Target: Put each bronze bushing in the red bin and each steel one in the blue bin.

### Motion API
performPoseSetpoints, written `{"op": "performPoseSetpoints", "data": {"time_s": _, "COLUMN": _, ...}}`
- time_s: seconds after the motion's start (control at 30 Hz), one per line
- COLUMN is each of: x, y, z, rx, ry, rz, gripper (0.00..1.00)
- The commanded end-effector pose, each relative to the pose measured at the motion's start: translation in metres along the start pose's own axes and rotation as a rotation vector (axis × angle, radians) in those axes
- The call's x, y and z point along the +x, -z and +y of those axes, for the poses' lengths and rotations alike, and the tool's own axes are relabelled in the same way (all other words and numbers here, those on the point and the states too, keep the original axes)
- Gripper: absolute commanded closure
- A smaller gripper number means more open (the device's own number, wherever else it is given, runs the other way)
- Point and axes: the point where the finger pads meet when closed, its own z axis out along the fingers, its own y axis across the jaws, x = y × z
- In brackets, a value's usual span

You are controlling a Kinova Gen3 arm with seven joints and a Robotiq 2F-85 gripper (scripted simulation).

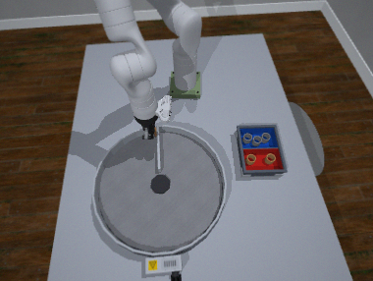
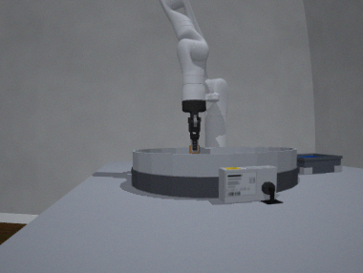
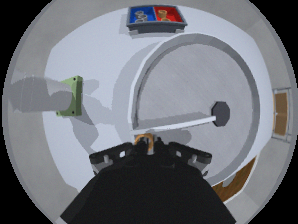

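Observation:
My gripper [image 1: 148, 137] [image 2: 194, 147] [image 3: 150, 139] is shut on a bronze bushing [image 1: 155, 131] [image 2: 191, 150] [image 3: 144, 135], which shows orange around the fingertips. It is at the back of the turntable [image 1: 196, 211] [image 2: 167, 162] [image 3: 185, 75], near rim height. The fingers partly hide the bushing, and how far it is off the disc is hard to tell. The blue bin [image 1: 255, 131] [image 3: 132, 13] holds three steel bushings. The red bin [image 1: 260, 166] [image 3: 174, 16] holds two bronze bushings.
A pale straight bar [image 1: 158, 152] [image 3: 177, 123] runs from the turntable's dark hub [image 1: 160, 184] [image 3: 220, 114] to its back rim, close beside the fingers. The turntable has a raised rim. A labelled control box [image 1: 163, 265] [image 2: 248, 183] stands at its front.

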Motion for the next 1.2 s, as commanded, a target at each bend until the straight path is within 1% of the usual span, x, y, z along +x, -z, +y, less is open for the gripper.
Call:
{"op": "performPoseSetpoints", "data": {"time_s": 0.0, "x": 0.000, "y": 0.000, "z": 0.000, "rx": -0.001, "ry": 0.000, "rz": -0.001, "gripper": 1.00}}
{"op": "performPoseSetpoints", "data": {"time_s": 1.17, "x": 0.000, "y": 0.012, "z": 0.000, "rx": -0.001, "ry": 0.000, "rz": -0.001, "gripper": 1.00}}
